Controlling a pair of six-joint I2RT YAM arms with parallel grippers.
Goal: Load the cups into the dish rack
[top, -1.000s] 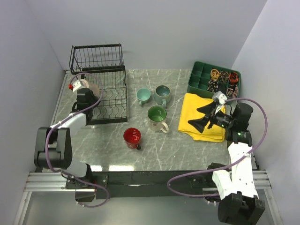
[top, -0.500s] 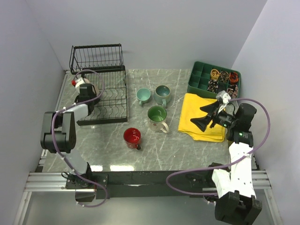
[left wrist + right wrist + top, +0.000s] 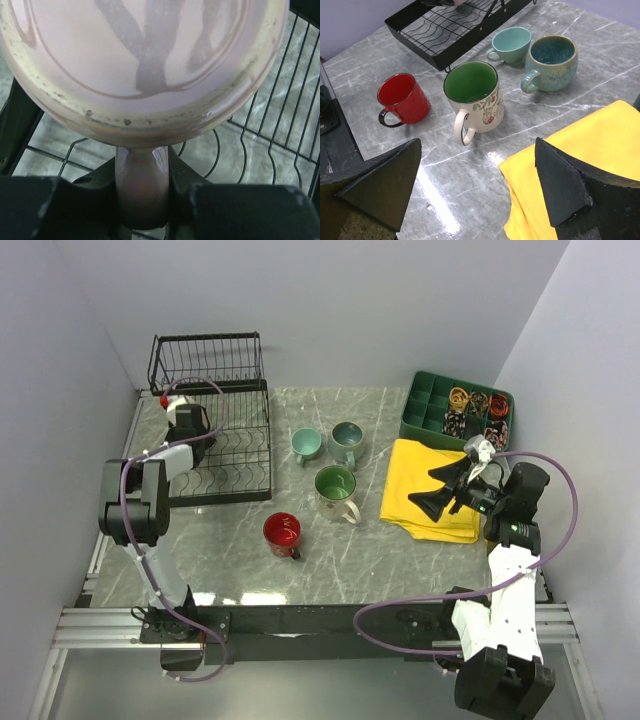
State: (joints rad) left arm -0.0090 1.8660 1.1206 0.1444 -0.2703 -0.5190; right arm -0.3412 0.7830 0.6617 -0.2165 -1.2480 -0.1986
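Beige mug (image 3: 140,60) hangs over the rack (image 3: 280,115), its handle pinched tight in the left gripper (image 3: 142,195). Right gripper (image 3: 477,145) gapes wide, holding nothing, above the yellow cloth (image 3: 580,145). Red mug (image 3: 402,100), green-lined mug (image 3: 472,97) and two teal mugs (image 3: 551,62) stand on the table (image 3: 470,200) beside the rack.

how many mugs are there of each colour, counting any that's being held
teal mugs: 2
red mug: 1
cream mug, green inside: 1
beige mug, gripped by its handle in the left end effector: 1
total: 5
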